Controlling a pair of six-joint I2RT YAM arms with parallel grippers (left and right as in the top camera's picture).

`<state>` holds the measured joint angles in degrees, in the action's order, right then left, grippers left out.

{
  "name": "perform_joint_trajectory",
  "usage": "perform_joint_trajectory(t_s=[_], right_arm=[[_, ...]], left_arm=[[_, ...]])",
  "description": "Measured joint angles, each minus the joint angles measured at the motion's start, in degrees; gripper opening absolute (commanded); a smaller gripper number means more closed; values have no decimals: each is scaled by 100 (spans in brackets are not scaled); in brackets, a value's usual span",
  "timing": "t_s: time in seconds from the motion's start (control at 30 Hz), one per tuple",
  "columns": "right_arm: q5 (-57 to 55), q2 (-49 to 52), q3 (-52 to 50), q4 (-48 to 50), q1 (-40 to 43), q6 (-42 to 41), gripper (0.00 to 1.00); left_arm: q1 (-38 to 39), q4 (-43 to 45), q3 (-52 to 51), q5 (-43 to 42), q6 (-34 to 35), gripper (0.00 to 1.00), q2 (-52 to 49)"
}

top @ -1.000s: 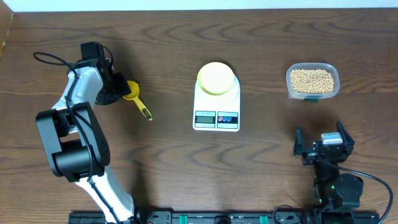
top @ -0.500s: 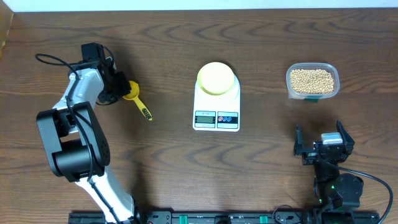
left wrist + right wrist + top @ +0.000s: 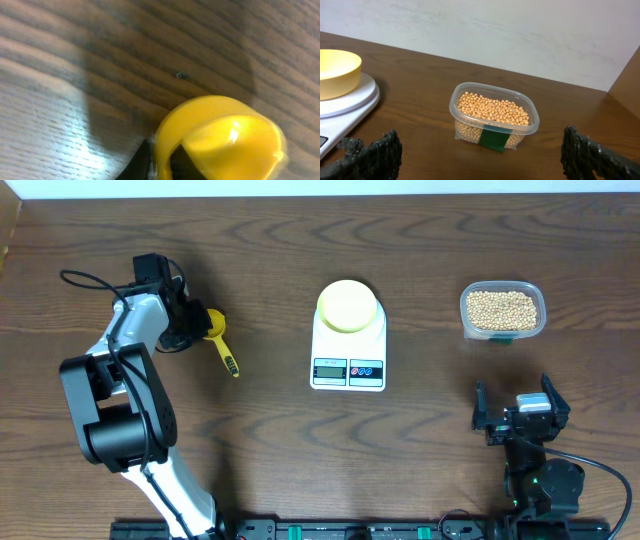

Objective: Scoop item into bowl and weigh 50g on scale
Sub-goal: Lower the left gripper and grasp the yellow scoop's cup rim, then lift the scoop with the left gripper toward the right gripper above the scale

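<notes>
Your left gripper (image 3: 195,327) has edged onto the scoop (image 3: 213,329), handle swung slightly, fingers (image 3: 142,162) pinching its rim, right gripper (image 3: 480,145) spread wide, beans (image 3: 492,111) ahead.

White-and-black left arm (image 3: 128,330), black right gripper (image 3: 513,405)

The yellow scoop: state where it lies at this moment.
In the overhead view the yellow scoop lies on the left side, its cup at the left gripper, left of the scale.
</notes>
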<state>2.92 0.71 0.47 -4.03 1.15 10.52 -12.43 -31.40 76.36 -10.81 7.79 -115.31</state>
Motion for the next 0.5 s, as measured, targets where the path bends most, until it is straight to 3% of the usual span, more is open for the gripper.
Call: perform_joint_trajectory(t_s=[0.3,0.5], right_arm=[[0,0,0,0,0,0,99],[0,0,0,0,0,0,99]], left_arm=[[-2,-9,0,-4,345,7,46],[0,52,-2,-2,800,8,776]])
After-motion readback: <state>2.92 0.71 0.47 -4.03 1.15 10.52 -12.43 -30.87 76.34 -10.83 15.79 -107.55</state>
